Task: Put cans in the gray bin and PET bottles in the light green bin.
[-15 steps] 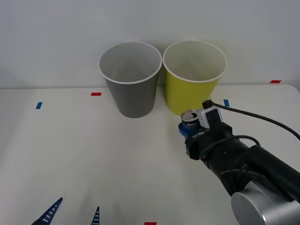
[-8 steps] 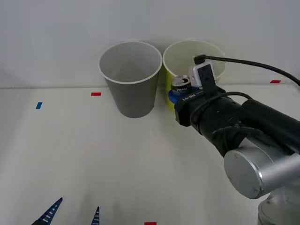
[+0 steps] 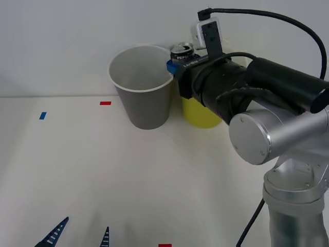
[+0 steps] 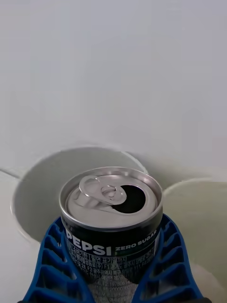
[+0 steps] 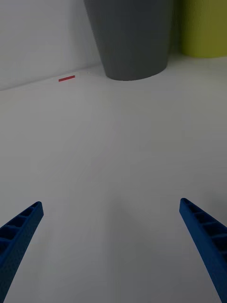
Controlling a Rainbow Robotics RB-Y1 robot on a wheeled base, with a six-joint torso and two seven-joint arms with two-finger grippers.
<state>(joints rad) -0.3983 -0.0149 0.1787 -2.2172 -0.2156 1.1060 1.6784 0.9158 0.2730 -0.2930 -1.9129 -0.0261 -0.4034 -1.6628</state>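
Observation:
My right gripper [image 3: 176, 63] is shut on a small can [image 3: 182, 52], held upright in the air at the right edge of the gray bin's [image 3: 144, 87] rim. Up close the can [image 4: 111, 215] is dark with a silver pull-tab top, clamped between blue fingers [image 4: 49, 265], with the gray bin's white inside [image 4: 42, 199] behind it. The light green bin [image 3: 203, 114] stands to the right of the gray one, mostly hidden by my right arm. My left gripper [image 3: 77, 235] rests open low at the table's near edge. I see no PET bottles.
Small red tape marks [image 3: 105, 103] and a blue one [image 3: 42, 116] lie on the white table [image 3: 154, 175]. A wall rises close behind the bins. In the left wrist view the gray bin's base [image 5: 132, 42] stands across open tabletop.
My right arm has lifted the can from in front of the light green bin, up and to the left, to the gray bin's rim. The left arm has stayed still.

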